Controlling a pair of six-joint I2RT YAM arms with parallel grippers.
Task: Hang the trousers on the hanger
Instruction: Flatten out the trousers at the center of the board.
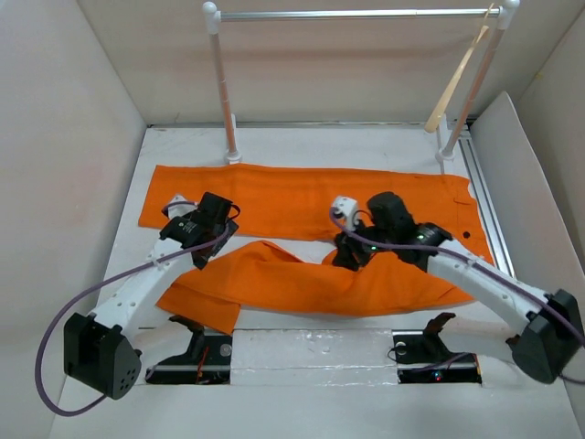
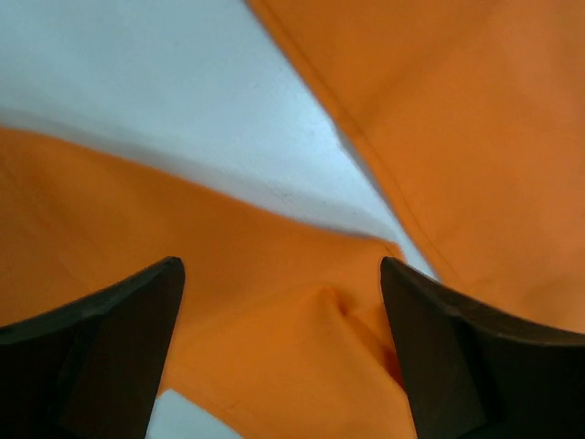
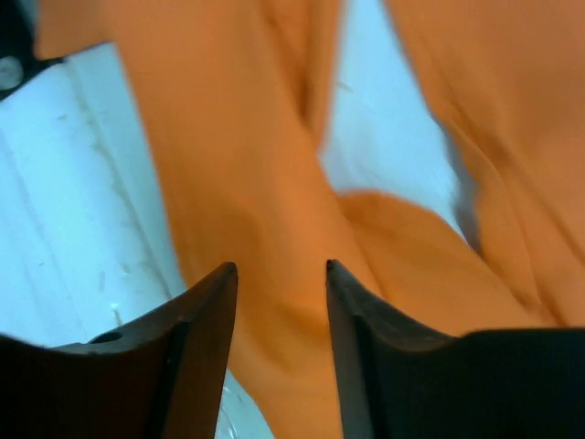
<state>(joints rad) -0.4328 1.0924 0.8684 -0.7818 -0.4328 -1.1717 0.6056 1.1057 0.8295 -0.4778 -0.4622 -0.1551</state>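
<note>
The orange trousers (image 1: pixel 311 197) lie flat on the white table, one leg stretched along the back and the other leg (image 1: pixel 302 279) angled toward the front left. My left gripper (image 1: pixel 197 254) hovers over the near leg's left part, open, and the left wrist view shows a raised fold of trousers (image 2: pixel 302 329) under the wide-spread left gripper (image 2: pixel 281 265). My right gripper (image 1: pixel 353 256) is raised over the crotch. Seen from the right wrist, the right gripper (image 3: pixel 280 267) has its jaws narrowed but apart, with a ridge of trousers (image 3: pixel 265 183) in the gap. The pale hanger (image 1: pixel 454 82) hangs slanted at the rack's right end.
A rack with white posts (image 1: pixel 224 82) and a silver bar (image 1: pixel 356 15) stands at the back of the table. A metal rail (image 1: pixel 484 197) runs along the right edge. White walls enclose the left, back and right sides.
</note>
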